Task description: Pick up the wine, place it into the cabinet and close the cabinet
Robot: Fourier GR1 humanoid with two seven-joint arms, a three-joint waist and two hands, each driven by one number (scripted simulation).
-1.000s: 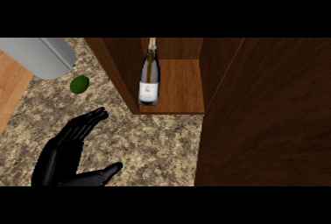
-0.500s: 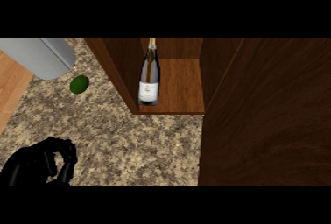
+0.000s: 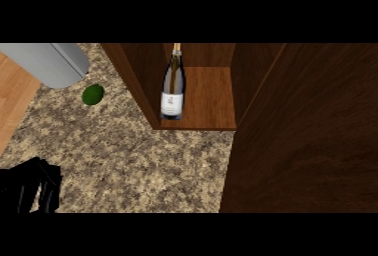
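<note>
Left hand [image 3: 29, 186] withdrawing to worktop [image 3: 133, 160] corner, fingers curling, holding nothing. Wine [image 3: 173, 85] standing inside cabinet [image 3: 214, 100]; door closing pending.

The wine bottle [image 3: 173, 85] carries a white label, its print unreadable.

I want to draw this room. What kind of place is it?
Most likely a kitchen: a speckled stone counter, a wooden cabinet with a wine bottle standing inside, and a grey appliance in the corner.
</note>
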